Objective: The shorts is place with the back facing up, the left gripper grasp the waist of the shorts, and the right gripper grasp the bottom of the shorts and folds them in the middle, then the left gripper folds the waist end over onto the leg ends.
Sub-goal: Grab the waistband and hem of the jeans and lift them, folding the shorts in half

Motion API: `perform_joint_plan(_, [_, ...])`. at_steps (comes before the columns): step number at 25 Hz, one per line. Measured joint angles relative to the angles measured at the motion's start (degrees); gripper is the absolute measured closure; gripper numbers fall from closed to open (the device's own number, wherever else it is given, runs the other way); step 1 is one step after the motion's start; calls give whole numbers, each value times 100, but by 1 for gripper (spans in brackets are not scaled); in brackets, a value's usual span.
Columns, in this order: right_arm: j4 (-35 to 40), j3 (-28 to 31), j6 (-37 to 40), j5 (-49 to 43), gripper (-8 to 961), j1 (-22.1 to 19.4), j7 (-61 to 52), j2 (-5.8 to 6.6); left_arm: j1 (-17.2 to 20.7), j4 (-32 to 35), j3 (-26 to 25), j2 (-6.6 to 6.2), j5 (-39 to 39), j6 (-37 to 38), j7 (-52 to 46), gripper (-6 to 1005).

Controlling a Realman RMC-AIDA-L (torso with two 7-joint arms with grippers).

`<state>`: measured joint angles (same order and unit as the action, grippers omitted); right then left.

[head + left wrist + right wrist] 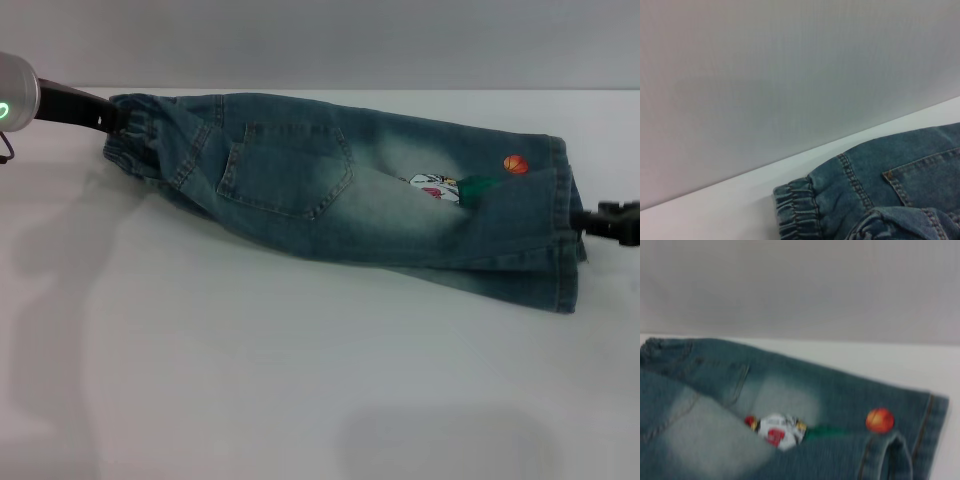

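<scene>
The faded blue denim shorts point(340, 190) lie folded lengthwise on the white table, one back pocket point(285, 170) facing up. My left gripper point(112, 122) is at the far left, shut on the puckered waist point(140, 135), which bunches toward it. In the left wrist view the waist point(795, 210) shows close up. At the right, my right gripper point(585, 222) is half open at the leg ends point(565, 230). The cartoon print point(435, 187) and orange ball point(515, 164) lie near that end. In the right wrist view the print point(777, 430) and the ball point(879, 420) show again.
The white table point(250, 380) stretches bare in front of the shorts. A pale wall point(320, 40) rises just behind them. The left arm's silver cylinder with its green light point(5, 110) sits at the left edge.
</scene>
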<state>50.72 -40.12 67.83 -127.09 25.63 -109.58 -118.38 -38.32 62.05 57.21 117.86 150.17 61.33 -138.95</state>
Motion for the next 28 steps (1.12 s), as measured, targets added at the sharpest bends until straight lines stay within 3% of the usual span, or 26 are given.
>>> perform_joint_plan(5, [-1, -250, 58, -358, 512, 3, -363, 1, -10, 0, 0, 0, 9, 1, -9, 931])
perform_joint_plan(28, [-72, -662, 152, -267, 514, 223, -335, -30, -105, -152, 0, -9, 12, -48, -1, 925])
